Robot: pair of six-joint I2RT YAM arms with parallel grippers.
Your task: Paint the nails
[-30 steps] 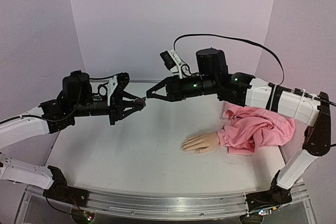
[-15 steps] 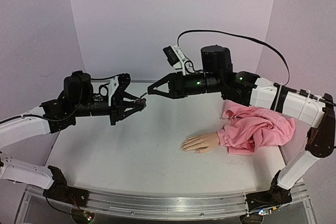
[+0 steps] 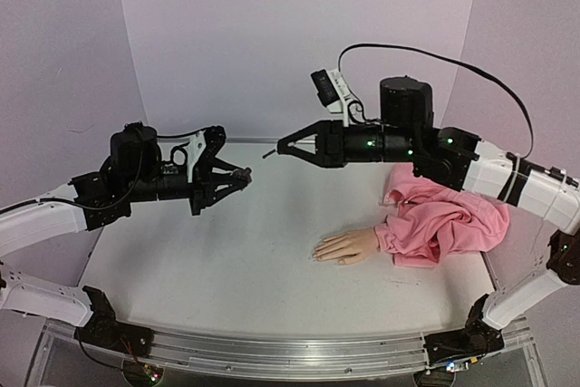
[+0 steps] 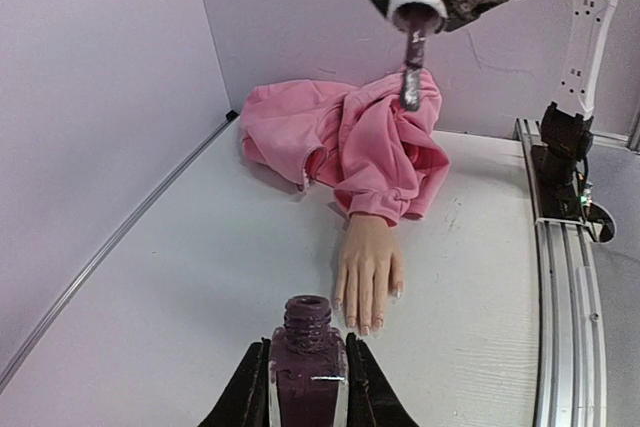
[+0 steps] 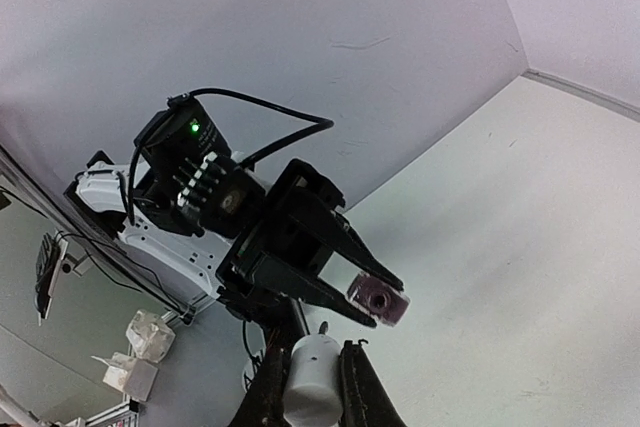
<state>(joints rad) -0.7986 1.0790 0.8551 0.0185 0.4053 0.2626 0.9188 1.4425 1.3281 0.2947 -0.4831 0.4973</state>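
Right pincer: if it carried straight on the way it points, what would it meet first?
Likely the open polish bottle held in the left pincer, just beyond its own brush; depth is unclear.

Overhead view spans the table (image 3: 227, 260); wrist views face each other (mid-air).

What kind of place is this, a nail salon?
Probably a robot lab booth, not a salon: left arm and right arm bolted to a rail, plain lilac walls around the table, a mannequin hand for a client.
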